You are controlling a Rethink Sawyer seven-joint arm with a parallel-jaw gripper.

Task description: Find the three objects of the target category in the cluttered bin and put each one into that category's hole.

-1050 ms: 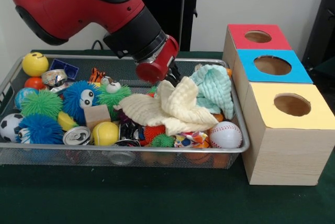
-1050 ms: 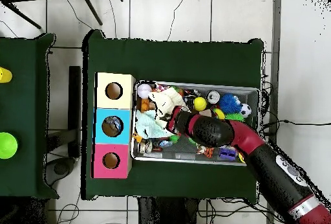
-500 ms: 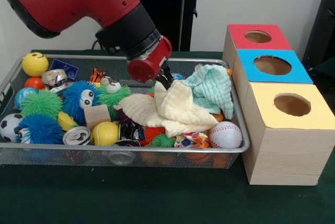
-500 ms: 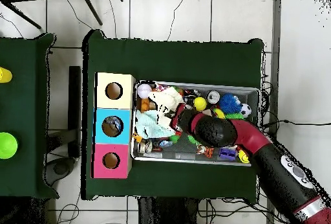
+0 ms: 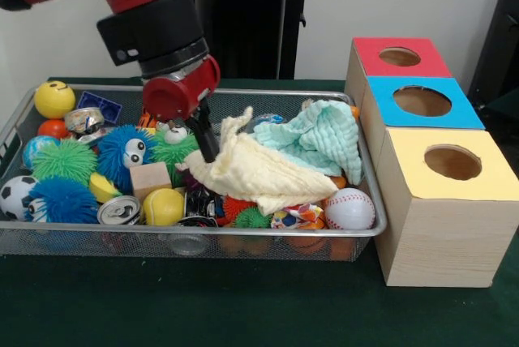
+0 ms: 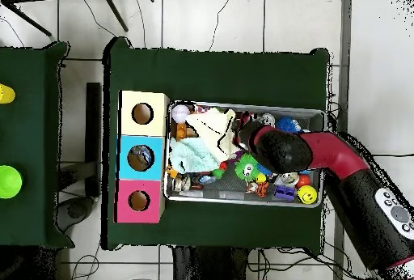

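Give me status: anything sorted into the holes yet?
No sign of it in the holes. In hand: gripper is at the yellow cloth, seemingly gripping its edge, fingers visible. Left: all three targets; bin is crowded with balls and cans.

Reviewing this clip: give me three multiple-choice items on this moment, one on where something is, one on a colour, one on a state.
1. Where does the baseball lie in the bin?
A. At the end nearest the boxes
B. At the end farthest from the boxes
C. Outside it

2. What colour is the top of the middle box?
A. Red
B. Blue
C. Yellow

3. What is the cream cloth doing?
A. Lying flat, untouched
B. Pulled at one edge by the gripper
C. Hanging over a hole

Answers: 1 A, it sits beside the yellow box. 2 B, blue between red and yellow. 3 B, its edge rises to the fingertips.
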